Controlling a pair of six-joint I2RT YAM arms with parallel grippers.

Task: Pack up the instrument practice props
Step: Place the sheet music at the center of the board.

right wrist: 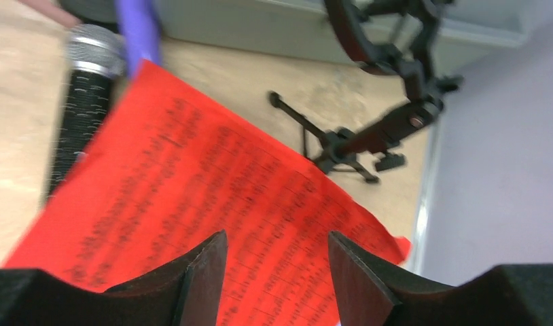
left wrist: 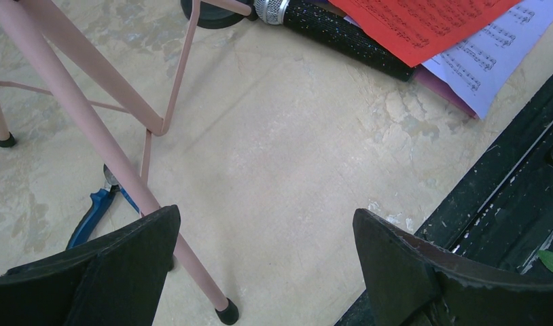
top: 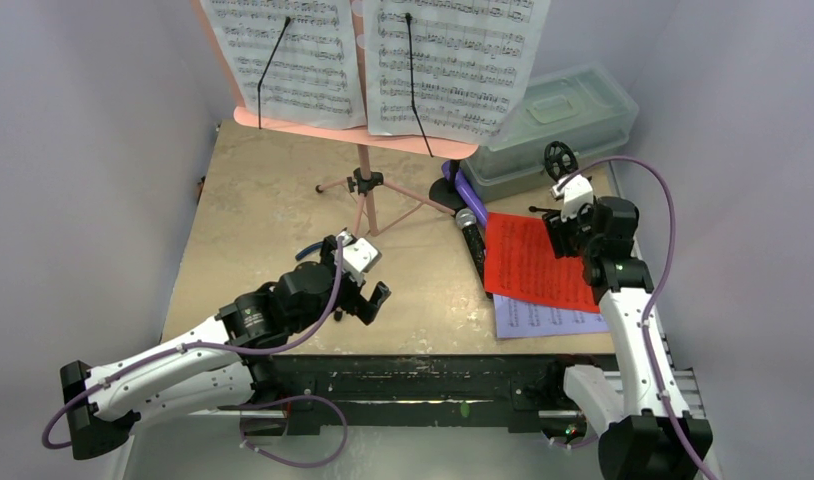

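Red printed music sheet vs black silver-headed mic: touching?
Touching. Left wrist view: the red printed music sheet lies over the side of the handle of the black silver-headed mic, leaving its tail end in view.

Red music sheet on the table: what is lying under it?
Under the red music sheet, a lavender music sheet sticks out at the near edge, and the black silver-headed mic is tucked partly under the left edge. Anything else beneath is covered.
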